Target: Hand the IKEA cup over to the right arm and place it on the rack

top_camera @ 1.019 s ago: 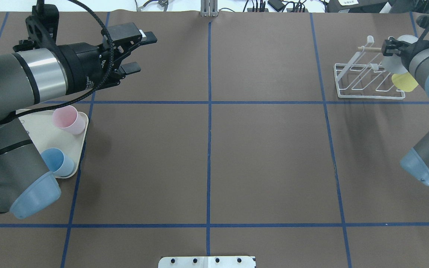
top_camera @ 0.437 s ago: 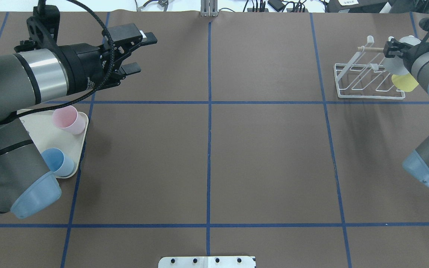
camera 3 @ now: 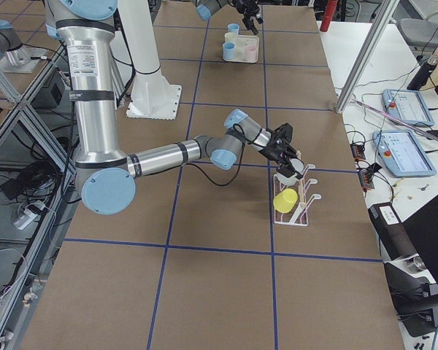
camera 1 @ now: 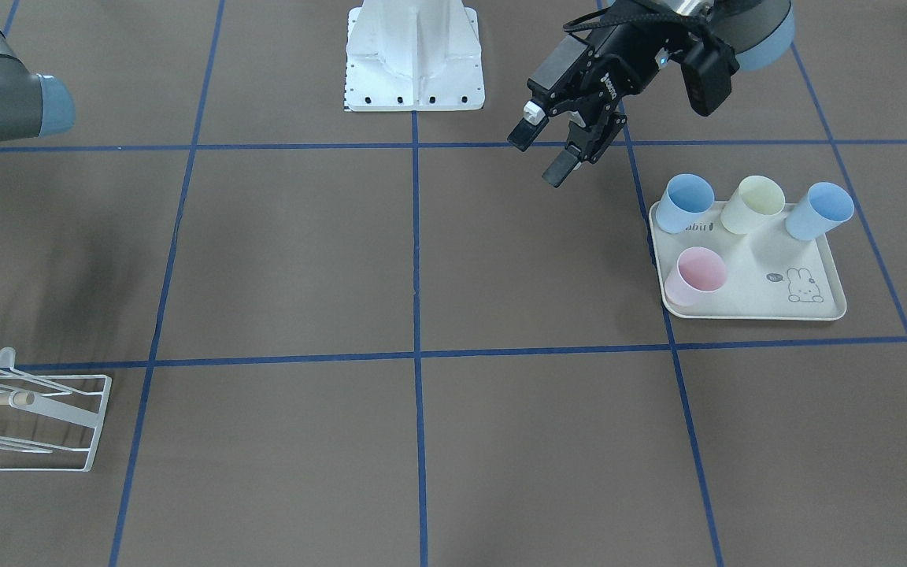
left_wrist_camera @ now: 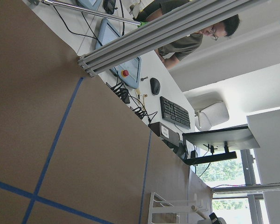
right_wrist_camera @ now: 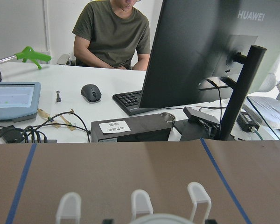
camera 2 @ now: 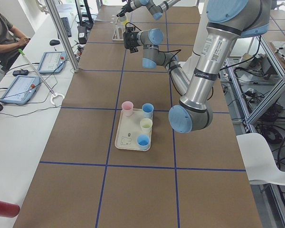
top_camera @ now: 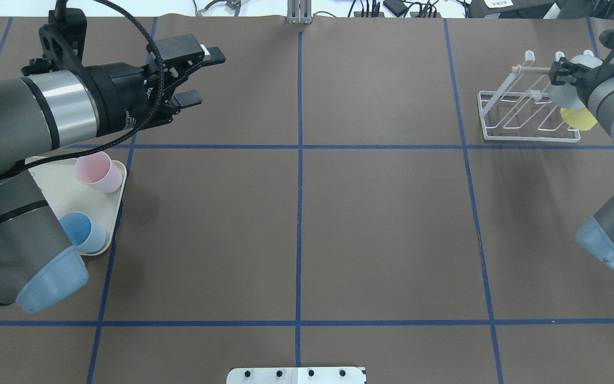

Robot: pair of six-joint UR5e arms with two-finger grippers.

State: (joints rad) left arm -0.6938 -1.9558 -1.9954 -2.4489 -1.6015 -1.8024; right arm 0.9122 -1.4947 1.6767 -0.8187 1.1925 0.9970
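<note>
My right gripper (top_camera: 556,74) is over the far end of the white wire rack (top_camera: 520,109), shut on a white translucent cup (top_camera: 562,95). That cup (camera 3: 297,167) is tilted on its side by the rack's (camera 3: 303,211) wooden rod and pegs. In the right wrist view its rim (right_wrist_camera: 161,219) shows at the bottom edge, with the pegs (right_wrist_camera: 137,203) just beyond. A yellow cup (top_camera: 578,118) hangs on the rack below it. Above the table's far left, my left gripper (top_camera: 200,74) is open and empty.
A cream rabbit-printed tray (camera 1: 753,315) on the robot's left holds a pink cup (camera 1: 694,276), two blue cups (camera 1: 683,201) (camera 1: 820,209) and a pale yellow one (camera 1: 753,203). A person (right_wrist_camera: 114,32) sits at the desk past the table's far edge.
My right wrist has shifted slightly toward the near right, and the white cup stays at the rack. The left arm has barely moved.
</note>
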